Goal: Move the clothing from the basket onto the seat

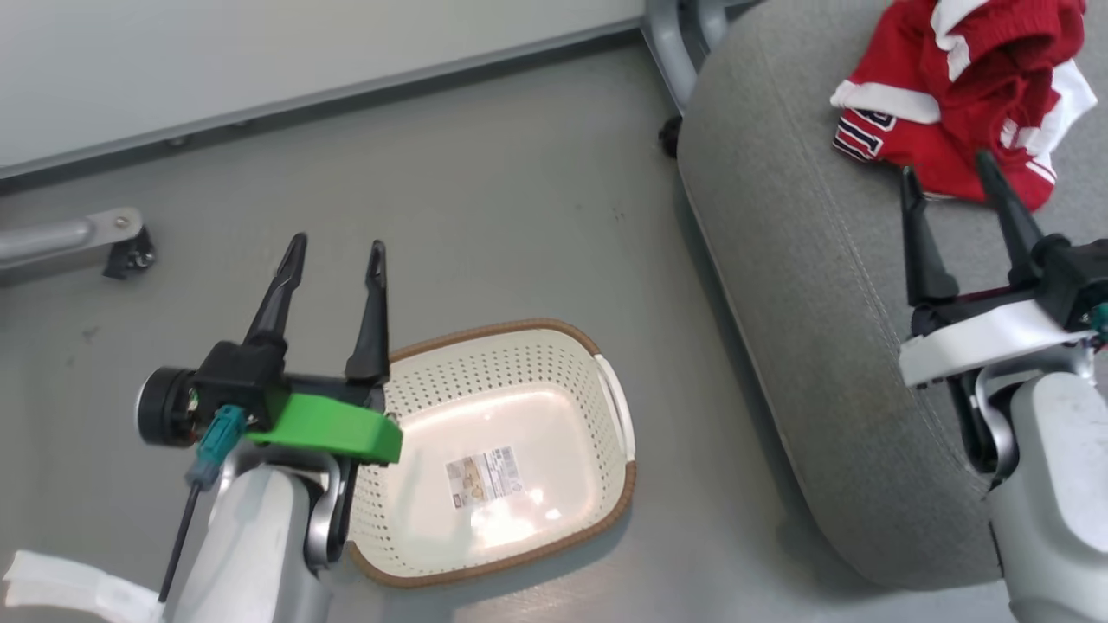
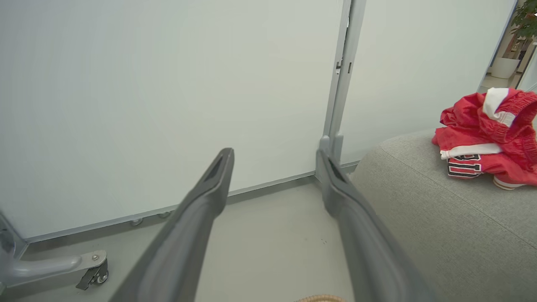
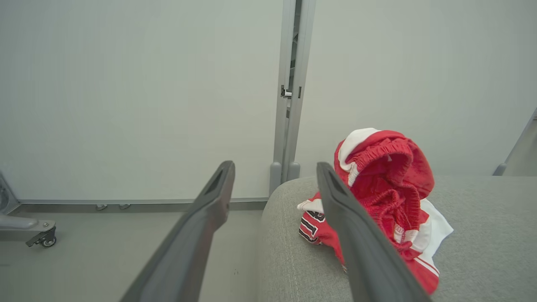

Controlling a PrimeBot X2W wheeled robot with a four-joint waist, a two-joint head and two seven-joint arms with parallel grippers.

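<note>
The red clothing (image 1: 961, 95) with white trim lies heaped on the grey seat (image 1: 796, 285) at the upper right; it also appears in the left wrist view as the clothing (image 2: 491, 138) and in the right wrist view as the clothing (image 3: 381, 197). The cream basket (image 1: 511, 450) stands on the floor with just a label inside. My left gripper (image 1: 333, 251) hovers open above the basket's left rim, holding nothing. My right gripper (image 1: 948, 173) is open over the seat, its tips just short of the clothing.
A pale wall panel with a grey post (image 2: 340, 105) runs along the back. A wheeled metal leg (image 1: 95, 242) sits on the floor at the left. Grey floor (image 1: 519, 216) lies between basket, wall and seat.
</note>
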